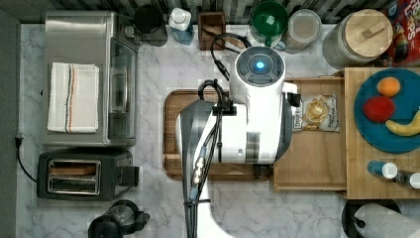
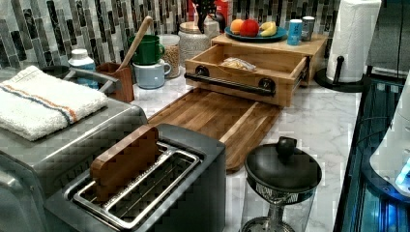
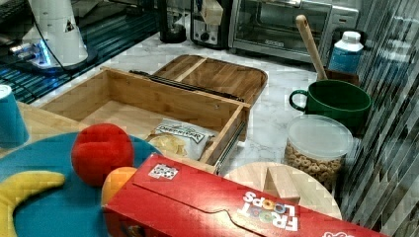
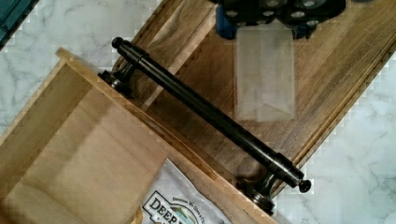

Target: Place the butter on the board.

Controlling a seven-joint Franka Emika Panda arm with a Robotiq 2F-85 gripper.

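The butter (image 4: 265,74) is a pale rectangular block hanging from my gripper (image 4: 264,28), which is shut on its upper end. It hangs in the air over the board (image 4: 336,74), a dark-brown wooden slab with a grooved rim on the marble counter. In the right view the butter (image 3: 211,11) shows high above the board (image 3: 222,76), near the toaster. The top view has my white arm covering most of the board (image 1: 173,104). In the left view the board (image 2: 212,116) lies bare in front of the drawer.
A pale wooden drawer (image 1: 307,158) with a black bar handle (image 4: 210,116) stands pulled out against the board's end, with a chip bag (image 1: 317,113) inside. A toaster (image 2: 159,183) and a glass press pot (image 2: 283,179) stand beside the board. Mugs and jars line the back wall.
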